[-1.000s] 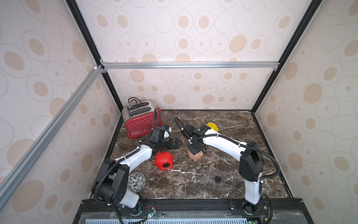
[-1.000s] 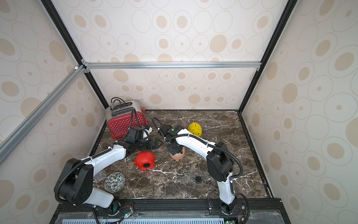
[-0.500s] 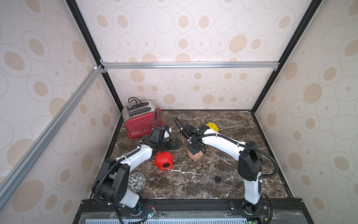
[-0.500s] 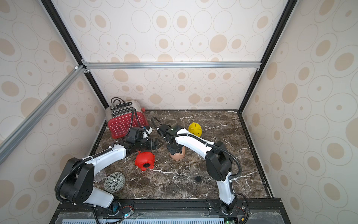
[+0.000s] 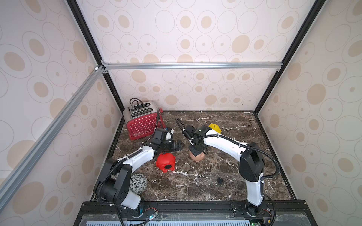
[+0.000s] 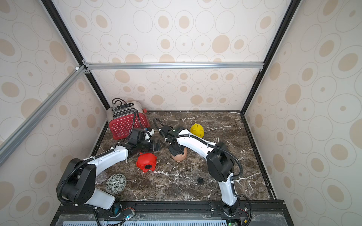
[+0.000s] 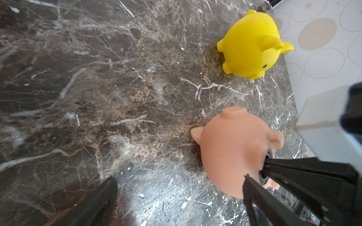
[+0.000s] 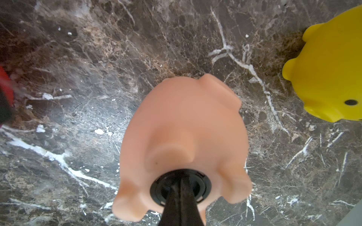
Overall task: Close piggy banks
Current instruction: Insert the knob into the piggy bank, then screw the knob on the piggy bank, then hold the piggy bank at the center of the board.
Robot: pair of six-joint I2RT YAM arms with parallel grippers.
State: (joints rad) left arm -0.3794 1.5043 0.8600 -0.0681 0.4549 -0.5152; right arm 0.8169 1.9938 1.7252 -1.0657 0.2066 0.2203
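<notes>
On a dark marble surface (image 5: pixel 195 185), the left tool (image 5: pixel 177 146) hovers with fingers spread wide, just behind a red piggy bank (image 5: pixel 165 162) lying on its side. Right of it, the right tool (image 8: pixel 181 183), fingers pressed together, pokes the black plug (image 8: pixel 204 186) in the belly of an upturned peach-pink piggy bank (image 8: pixel 186 121); a yellow piggy bank (image 6: pixel 197 130) stands beyond.

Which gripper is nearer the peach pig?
Right. The right gripper has shut fingers on the plug of the peach pig; the left gripper is open beside it, apart.
</notes>
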